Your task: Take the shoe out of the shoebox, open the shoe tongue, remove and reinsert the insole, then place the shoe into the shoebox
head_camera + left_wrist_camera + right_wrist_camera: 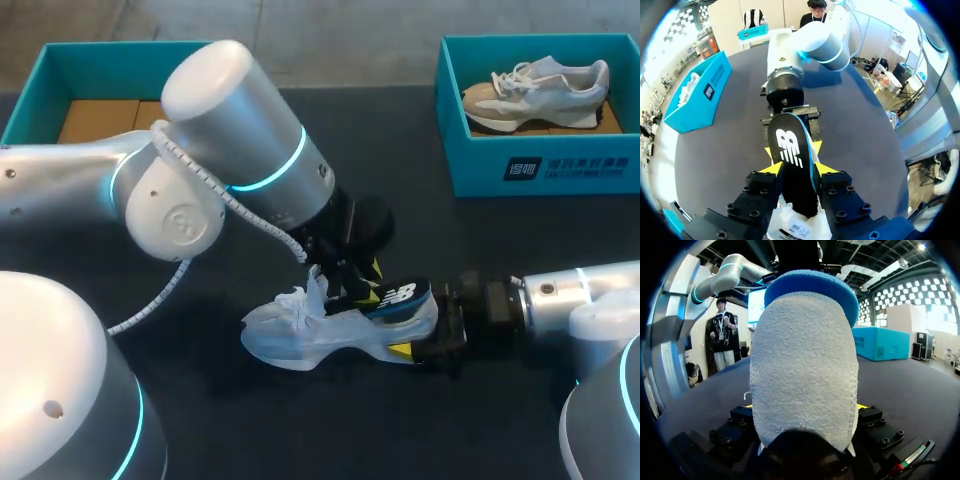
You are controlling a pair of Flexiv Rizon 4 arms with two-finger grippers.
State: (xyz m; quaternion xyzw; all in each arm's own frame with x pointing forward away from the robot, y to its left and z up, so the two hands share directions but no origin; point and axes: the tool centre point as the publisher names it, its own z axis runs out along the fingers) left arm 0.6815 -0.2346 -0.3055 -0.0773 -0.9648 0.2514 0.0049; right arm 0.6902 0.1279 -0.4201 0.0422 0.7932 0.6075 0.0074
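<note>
A white shoe (300, 335) stands upright on the dark table, toe toward my left. My right gripper (432, 335) is shut on its heel; in the right wrist view the rough white back of the heel fills the gap of that gripper (805, 407). A black insole (400, 296) with a blue edge sticks out of the shoe's mouth. My left gripper (350, 280) hangs just above the shoe. In the left wrist view the insole (790, 145) runs between that gripper's (799, 169) parted yellow tips, and the white tongue (797, 225) lies under it. The shoe's inside is hidden.
A teal shoebox (540, 170) at the back right holds another pale shoe (540, 90). A second teal box (40, 85) with brown cardboard inside stands at the back left. My left arm's big elbow (230, 110) rises over the table's middle left.
</note>
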